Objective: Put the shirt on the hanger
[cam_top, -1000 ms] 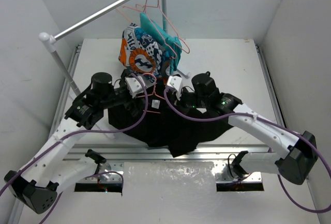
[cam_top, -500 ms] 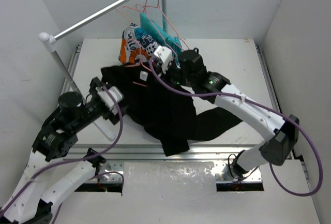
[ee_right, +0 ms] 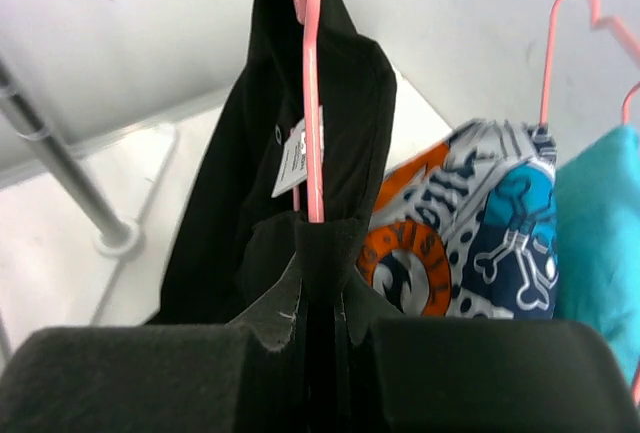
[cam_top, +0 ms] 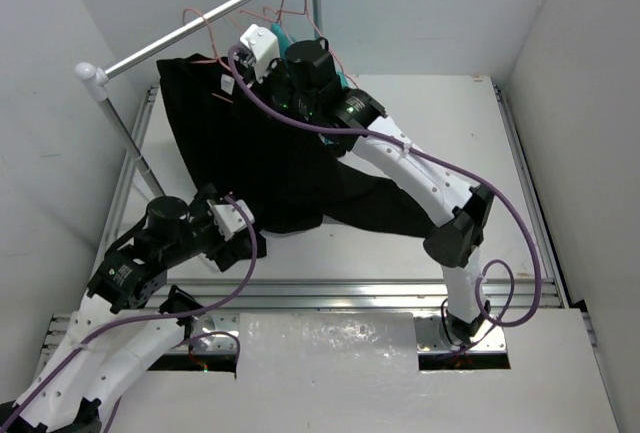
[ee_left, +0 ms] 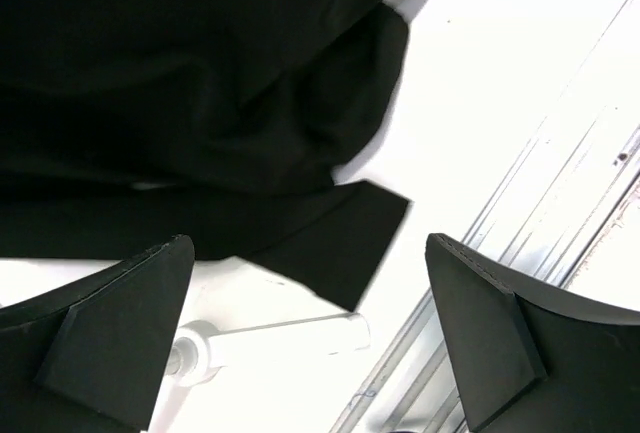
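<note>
- Right tool pinches hanger, shirt draped on it, upper left by rail.
- Left tool gapes wide, empty, lower left.
- Hanging step; next, likely: seat hanger on rail, release.

The shirt hangs on the hanger beside the rail, left of the patterned garment.

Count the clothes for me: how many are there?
3: the black shirt draped on a pink hanger near the rail; an orange-white-blue patterned garment beside it; a teal garment beyond that. Others may be hidden.
</note>
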